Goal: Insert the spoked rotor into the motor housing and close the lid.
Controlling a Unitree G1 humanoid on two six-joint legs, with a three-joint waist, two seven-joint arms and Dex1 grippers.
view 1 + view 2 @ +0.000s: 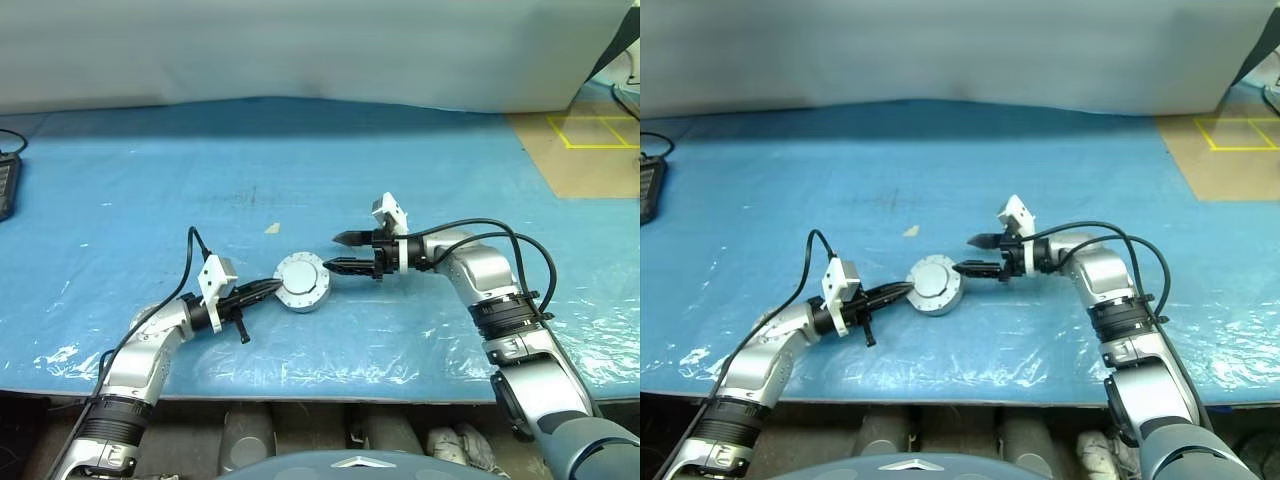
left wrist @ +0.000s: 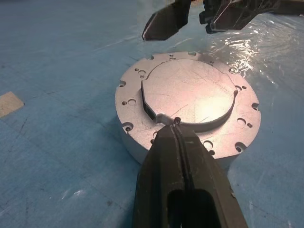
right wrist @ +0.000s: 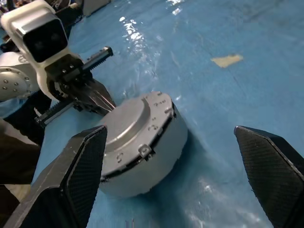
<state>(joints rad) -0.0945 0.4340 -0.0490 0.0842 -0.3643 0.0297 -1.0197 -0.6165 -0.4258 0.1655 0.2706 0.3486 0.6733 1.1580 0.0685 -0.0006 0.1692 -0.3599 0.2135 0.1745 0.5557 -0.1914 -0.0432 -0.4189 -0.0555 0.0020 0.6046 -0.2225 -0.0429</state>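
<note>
The lid (image 1: 301, 276) sits on the motor housing (image 1: 304, 297), plain grey face up, just below the middle of the left eye view on the blue-covered bench (image 1: 150, 170); together they read as one closed silver puck, and the spoked rotor is presumably inside, though that cannot be checked from here. The step in hand looks like seating the lid and letting go of it. To do it well, the lid should lie flush all round the housing rim, its edge holes lined up, before the steadying contact is taken away; any pull-off ought to go straight and level so the disc is not dragged askew. The left gripper (image 2: 176, 127) comes in from the lower left of the frame, forearm low over the bench and pointing roughly level toward the puck, its jaws pressed together with the tips resting at the near edge of the lid's raised centre. The right gripper (image 1: 344, 252) reaches in from the right, elbow bent and wrist turned toward centre frame, jaws spread wide and empty, tips just beside the housing's right side without touching it.
</note>
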